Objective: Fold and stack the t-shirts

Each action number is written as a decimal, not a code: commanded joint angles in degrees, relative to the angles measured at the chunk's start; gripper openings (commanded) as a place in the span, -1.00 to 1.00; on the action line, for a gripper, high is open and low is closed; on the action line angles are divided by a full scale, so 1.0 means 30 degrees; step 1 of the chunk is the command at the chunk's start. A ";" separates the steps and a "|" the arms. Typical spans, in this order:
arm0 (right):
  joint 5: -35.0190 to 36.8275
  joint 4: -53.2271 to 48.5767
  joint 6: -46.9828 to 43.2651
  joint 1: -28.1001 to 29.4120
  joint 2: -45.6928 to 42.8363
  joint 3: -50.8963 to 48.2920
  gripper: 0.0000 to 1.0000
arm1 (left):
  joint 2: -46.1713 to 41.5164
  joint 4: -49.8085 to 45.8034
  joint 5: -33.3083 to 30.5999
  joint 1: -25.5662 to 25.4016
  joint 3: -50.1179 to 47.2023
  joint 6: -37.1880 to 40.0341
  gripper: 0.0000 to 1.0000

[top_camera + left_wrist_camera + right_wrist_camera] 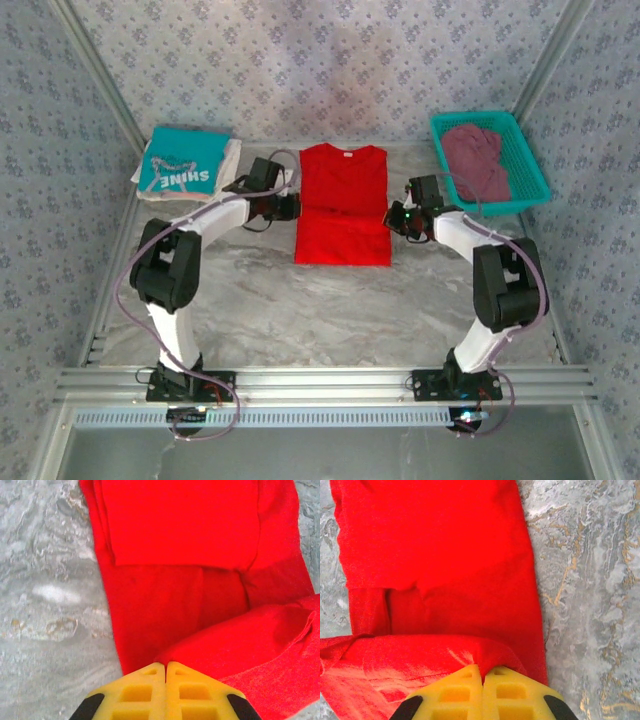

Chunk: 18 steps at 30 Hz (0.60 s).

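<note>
red t-shirt [342, 205] flat at mid-table, long rectangle, collar at far end, raised fold across middle. grey marbled tabletop [300, 300] underneath. teal "shine" t-shirt [183, 166] folded at far left, lying on white t-shirt [232, 158]. maroon t-shirt [476, 160] bunched in teal basket [488, 117], far right. both arms elbow-bent, reaching inward. left gripper [291, 207] at shirt's left edge, right gripper [394, 218] at right edge. each pair of yellow fingers [135, 690] pressed together, red fold pinched at tips.
</note>
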 commanded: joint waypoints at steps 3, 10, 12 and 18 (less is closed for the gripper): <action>0.0145 -0.0160 -0.0298 -0.0490 0.1984 0.2286 -0.88 | 0.2276 -0.1170 -0.0674 0.0508 0.2988 0.0907 -0.96; -0.1686 -0.1035 0.0055 -0.1231 0.3563 0.5901 -0.30 | 0.3935 -0.3443 -0.3152 0.1048 0.6789 0.0883 -0.11; -0.1951 -0.0888 -0.0060 -0.1142 0.2613 0.5181 -0.30 | 0.2658 -0.2661 -0.3672 0.0906 0.5237 0.0378 -0.10; -0.2296 0.1031 -0.0534 0.0104 -0.0820 -0.0255 -0.55 | -0.0866 0.0855 -0.2888 -0.0471 -0.0958 -0.0700 -0.20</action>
